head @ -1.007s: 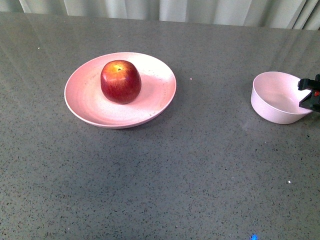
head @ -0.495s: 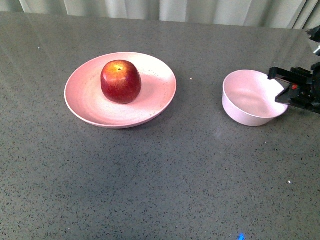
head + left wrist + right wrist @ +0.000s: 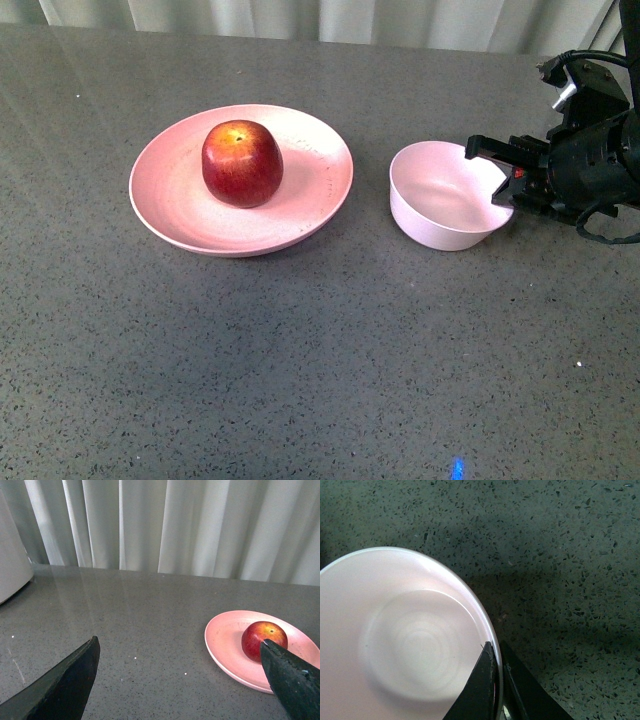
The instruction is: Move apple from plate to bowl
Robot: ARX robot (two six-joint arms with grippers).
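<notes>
Speckled grey tabletop [image 3: 300, 350]. Left pincer [image 3: 180, 641] spread wide, holding nothing. Glossy dark red apple [image 3: 241, 163] sits in the shallow round salmon plate [image 3: 170, 215]. Deep, smooth pale bowl [image 3: 430, 225] near the plate, empty. Right pincer [image 3: 495, 650] clenched on its rim.

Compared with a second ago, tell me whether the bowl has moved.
Yes. The bowl has slid left, toward the plate, its rim pinched by the right hand; the plate has stayed put.
</notes>
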